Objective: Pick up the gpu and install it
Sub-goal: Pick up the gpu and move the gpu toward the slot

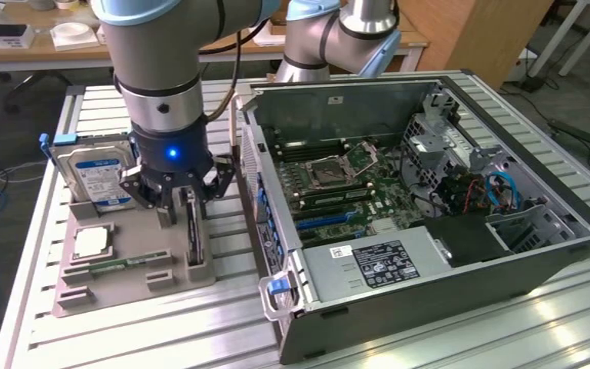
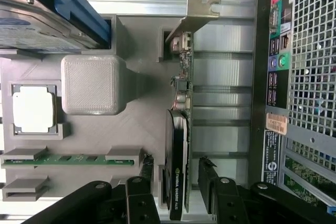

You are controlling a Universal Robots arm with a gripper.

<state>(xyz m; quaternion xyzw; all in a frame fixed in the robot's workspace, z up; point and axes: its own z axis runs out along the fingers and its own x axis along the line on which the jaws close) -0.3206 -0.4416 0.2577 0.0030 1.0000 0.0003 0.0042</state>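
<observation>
Astride one gpu [image 2: 176, 145], one gripper [image 2: 177, 163], jaws spread

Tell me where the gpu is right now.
The gpu stands on edge in the grey holder, between the hard drive on the exterior view's left and the open computer case on its right, with the open gripper straddling it.

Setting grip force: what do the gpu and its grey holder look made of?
The gpu: green circuit board with a glossy black shroud, likely plastic, and a bare metal bracket. The grey holder: matte plastic, probably 3D-printed, given its fine layered texture.
</observation>
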